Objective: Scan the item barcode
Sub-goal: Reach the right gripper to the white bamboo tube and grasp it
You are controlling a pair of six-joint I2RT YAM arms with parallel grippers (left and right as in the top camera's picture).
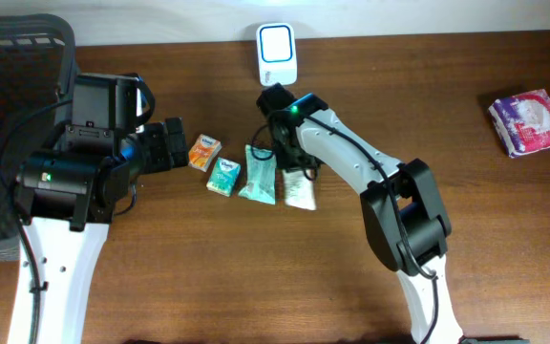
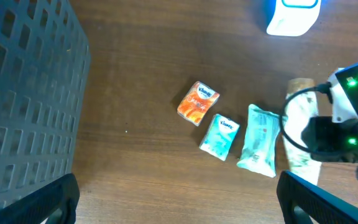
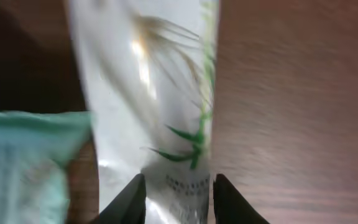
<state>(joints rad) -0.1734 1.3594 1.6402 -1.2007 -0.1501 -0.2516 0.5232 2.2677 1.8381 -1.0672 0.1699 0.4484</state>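
Four tissue packs lie in a row on the wooden table: an orange one (image 1: 204,152), a small teal one (image 1: 223,176), a long teal one (image 1: 259,174) and a white one with a green plant print (image 1: 301,191). My right gripper (image 3: 179,196) reaches down over the white pack (image 3: 160,93), its two fingers pressed against either side of a raised fold of it. The long teal pack (image 3: 23,162) lies just to its left. The white scanner (image 1: 277,54) stands at the table's far edge. My left gripper (image 2: 179,193) hovers open left of the packs, holding nothing.
A black mesh basket (image 1: 8,96) fills the far left corner. A pink and purple pack (image 1: 528,122) lies alone at the far right. The right arm's black wrist (image 2: 344,137) covers part of the white pack (image 2: 294,124).
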